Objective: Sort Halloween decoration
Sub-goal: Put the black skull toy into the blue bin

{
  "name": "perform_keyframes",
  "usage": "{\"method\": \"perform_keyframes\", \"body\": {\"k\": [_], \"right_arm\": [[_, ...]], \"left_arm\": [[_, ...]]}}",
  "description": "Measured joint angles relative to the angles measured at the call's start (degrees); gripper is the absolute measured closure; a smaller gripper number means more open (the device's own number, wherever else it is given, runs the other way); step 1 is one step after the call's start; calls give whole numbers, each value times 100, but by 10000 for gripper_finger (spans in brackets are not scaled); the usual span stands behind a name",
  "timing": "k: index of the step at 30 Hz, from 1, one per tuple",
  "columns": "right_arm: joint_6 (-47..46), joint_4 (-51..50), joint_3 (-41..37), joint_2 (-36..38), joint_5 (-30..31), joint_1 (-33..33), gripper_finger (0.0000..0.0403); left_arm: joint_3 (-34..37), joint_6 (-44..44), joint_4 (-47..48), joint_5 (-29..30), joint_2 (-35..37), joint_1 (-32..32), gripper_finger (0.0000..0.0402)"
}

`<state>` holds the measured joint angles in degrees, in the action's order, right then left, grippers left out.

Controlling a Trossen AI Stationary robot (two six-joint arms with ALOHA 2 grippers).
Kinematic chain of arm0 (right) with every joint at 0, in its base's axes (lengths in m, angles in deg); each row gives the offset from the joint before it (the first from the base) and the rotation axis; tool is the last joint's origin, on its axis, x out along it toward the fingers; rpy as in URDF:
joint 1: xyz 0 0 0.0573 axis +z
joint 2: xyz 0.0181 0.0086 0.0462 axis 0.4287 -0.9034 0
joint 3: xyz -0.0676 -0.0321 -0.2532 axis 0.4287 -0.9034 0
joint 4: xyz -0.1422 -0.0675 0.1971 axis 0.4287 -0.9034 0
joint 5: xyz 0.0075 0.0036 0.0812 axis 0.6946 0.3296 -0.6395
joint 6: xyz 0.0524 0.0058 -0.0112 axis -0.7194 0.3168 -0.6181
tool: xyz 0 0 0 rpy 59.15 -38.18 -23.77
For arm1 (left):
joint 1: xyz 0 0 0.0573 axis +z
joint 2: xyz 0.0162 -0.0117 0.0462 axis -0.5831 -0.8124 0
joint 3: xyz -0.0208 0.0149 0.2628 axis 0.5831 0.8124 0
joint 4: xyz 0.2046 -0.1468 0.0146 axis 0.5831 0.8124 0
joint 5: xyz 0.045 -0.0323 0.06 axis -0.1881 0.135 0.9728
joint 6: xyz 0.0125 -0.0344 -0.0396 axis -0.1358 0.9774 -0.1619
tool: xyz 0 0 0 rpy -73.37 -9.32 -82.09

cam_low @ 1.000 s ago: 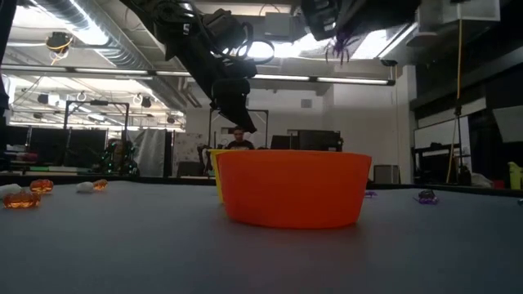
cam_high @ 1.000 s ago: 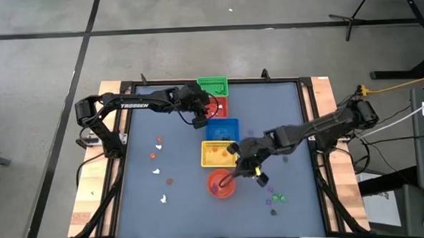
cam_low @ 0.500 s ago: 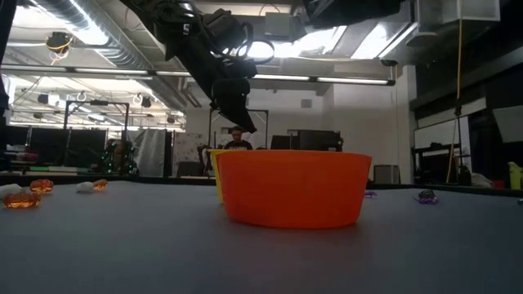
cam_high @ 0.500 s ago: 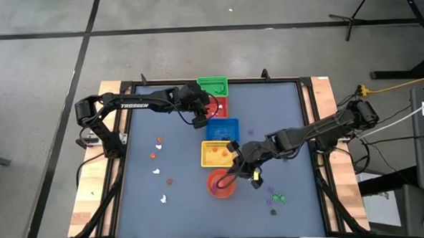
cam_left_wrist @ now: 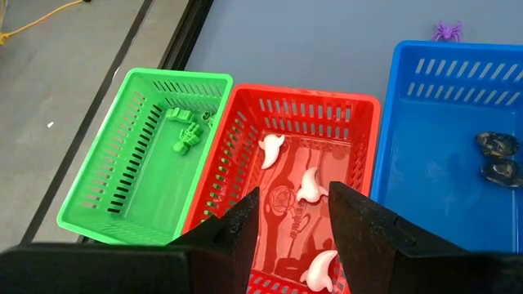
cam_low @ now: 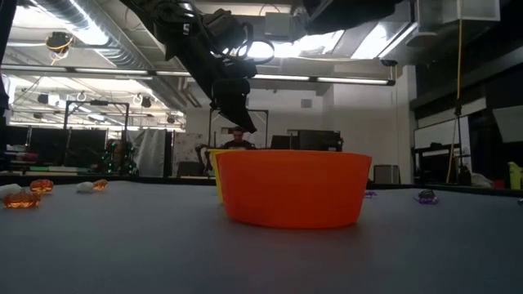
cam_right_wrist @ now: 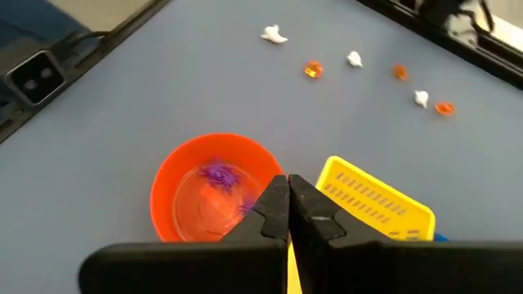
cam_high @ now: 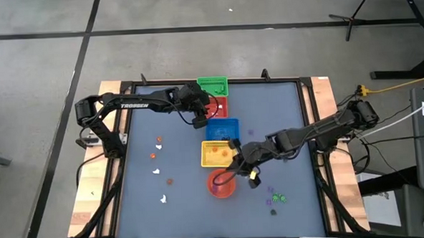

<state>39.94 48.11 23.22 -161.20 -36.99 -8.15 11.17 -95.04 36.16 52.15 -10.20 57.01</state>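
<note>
Tiny Halloween trinkets scattered and sorted across the grey-blue table top [cam_high: 180,206]: white ghost-shaped pieces [cam_left_wrist: 306,186] inside the red slatted plastic basket [cam_left_wrist: 364,147], small green figures [cam_left_wrist: 186,139] inside the green slatted plastic basket [cam_left_wrist: 122,147], dark lumps [cam_left_wrist: 494,157] inside the blue plastic basket [cam_left_wrist: 425,98], purple spider-like pieces [cam_right_wrist: 219,175] inside the round red-orange plastic bowl [cam_right_wrist: 167,204]. Loose white and orange trinkets [cam_high: 157,156] lying on the table's left part, well apart from the baskets; loose green and dark ones [cam_high: 276,199] near the right front corner. One purple spider [cam_left_wrist: 446,31] on the bare table beyond the blue basket. Yellow slatted plastic basket [cam_high: 217,153] just behind the bowl, touching or nearly so.

Right gripper [cam_right_wrist: 287,204] above the bowl's rim, beside the yellow basket, fingers pressed together with nothing between them. Left gripper [cam_left_wrist: 292,220] hanging over the red basket, fingers spread, holding nothing.
</note>
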Motion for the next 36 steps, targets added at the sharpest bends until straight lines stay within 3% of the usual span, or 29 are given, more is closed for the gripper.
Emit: {"method": "perform_keyframes", "body": {"k": [6,11,15,19,31,36], "right_arm": [[-147,-9,0,0,49,-1,389],[-220,-11,0,0,146,0,323],[-221,-14,0,0,648,0,268],[-220,-210,0,0,1077,0,238],[-628,-2605,0,0,1394,-430,232],[-750,-3593,-100,2,966,-992,232]], "left_arm": [[0,0,1,-1,0,0,269],[0,0,0,-1,0,0,269],[0,0,2,-1,0,-2,269],[0,1,1,-1,0,-1,269],[0,2,2,-1,0,-2,269],[0,2,2,-1,0,-2,269]]}}
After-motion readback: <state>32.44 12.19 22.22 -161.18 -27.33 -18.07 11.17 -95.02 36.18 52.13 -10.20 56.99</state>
